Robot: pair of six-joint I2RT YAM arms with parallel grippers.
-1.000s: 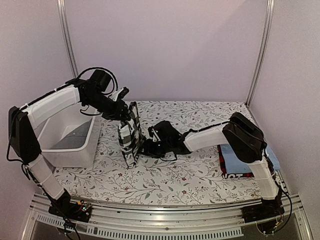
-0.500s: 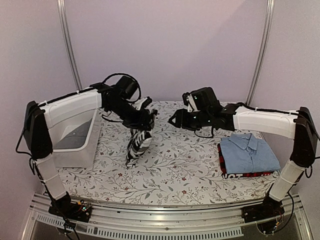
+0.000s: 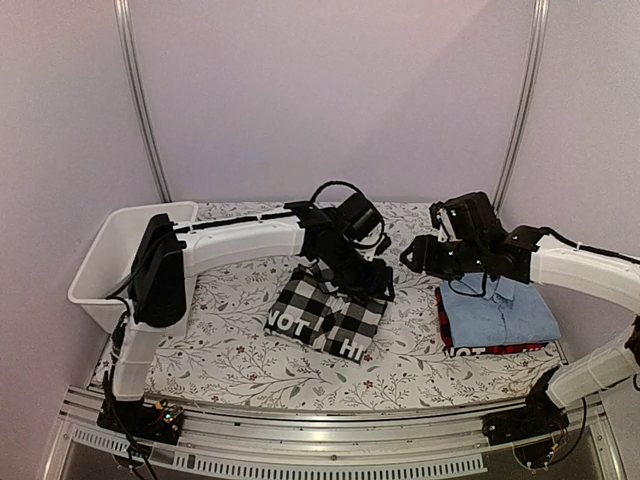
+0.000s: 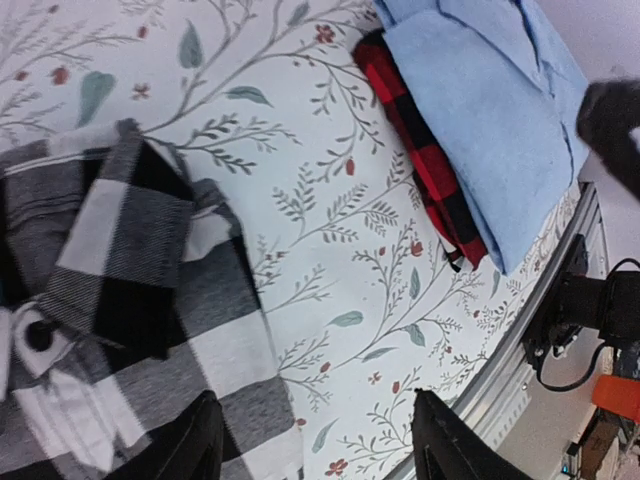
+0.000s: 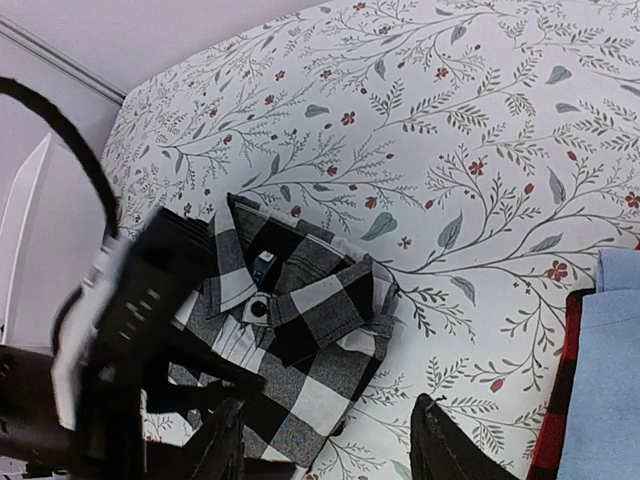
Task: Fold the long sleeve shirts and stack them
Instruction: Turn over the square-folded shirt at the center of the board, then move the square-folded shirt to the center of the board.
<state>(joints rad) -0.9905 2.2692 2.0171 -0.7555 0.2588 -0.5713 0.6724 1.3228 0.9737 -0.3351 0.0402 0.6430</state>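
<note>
The black-and-white checked shirt (image 3: 325, 318) lies folded on the table's middle, its white lettering facing the front. My left gripper (image 3: 374, 286) hangs open just over its right edge. In the left wrist view the checked shirt (image 4: 120, 290) lies under the left fingertip, and nothing sits between the jaws of the gripper (image 4: 315, 452). The light blue collared shirt (image 3: 497, 308) lies folded on the red-and-black one (image 3: 470, 350) at the right. My right gripper (image 3: 413, 258) is open in the air between the two piles, looking down on the checked shirt (image 5: 300, 320).
A white plastic tub (image 3: 108, 262) stands at the table's left edge. The floral tablecloth (image 3: 250, 360) covers the table. The metal rail (image 3: 330, 430) runs along the front. My left arm (image 3: 240, 240) stretches across the table's back half.
The left arm carried the checked shirt from beside the tub to the table's middle, laid it flat and opened. The right arm swung right and back, off the shirt.
</note>
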